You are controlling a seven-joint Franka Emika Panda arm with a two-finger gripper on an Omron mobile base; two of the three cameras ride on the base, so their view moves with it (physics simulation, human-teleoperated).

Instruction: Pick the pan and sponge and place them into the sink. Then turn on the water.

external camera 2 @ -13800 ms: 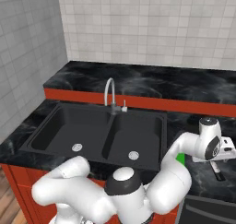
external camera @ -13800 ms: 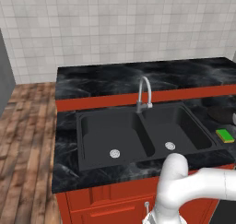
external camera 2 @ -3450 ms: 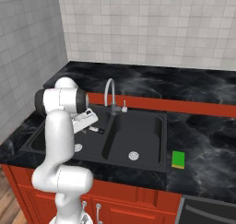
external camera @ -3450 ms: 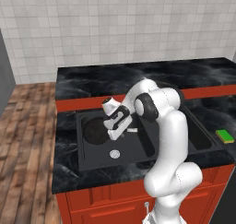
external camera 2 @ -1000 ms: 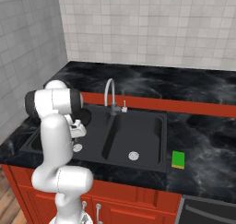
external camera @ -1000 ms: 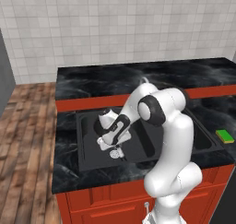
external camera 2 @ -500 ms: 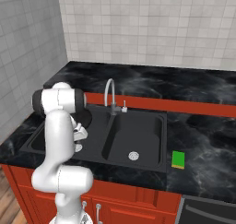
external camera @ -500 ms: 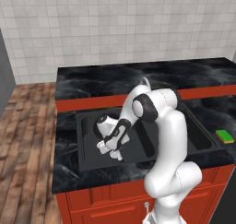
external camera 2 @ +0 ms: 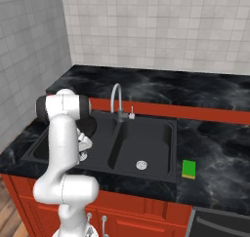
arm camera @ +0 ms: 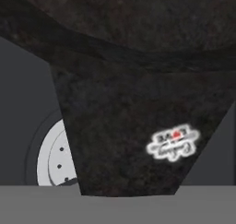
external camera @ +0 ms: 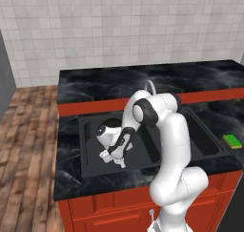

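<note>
Left base view: the gripper (external camera: pixel 113 158) is low in the left basin of the sink (external camera: pixel 86 145), fingers nearly shut; the sponge (external camera: pixel 232 140) lies on the counter right of the sink. Right base view: the faucet (external camera 2: pixel 116 102) stands behind the divider. Hand view: the pan (arm camera: pixel 133 126), probably its handle, crosses the left drain (arm camera: pixel 54 161); grip apparently on it.

Small white-red label (arm camera: pixel 173 143) on dark handle (arm camera: pixel 133 126), text unreadable.
</note>
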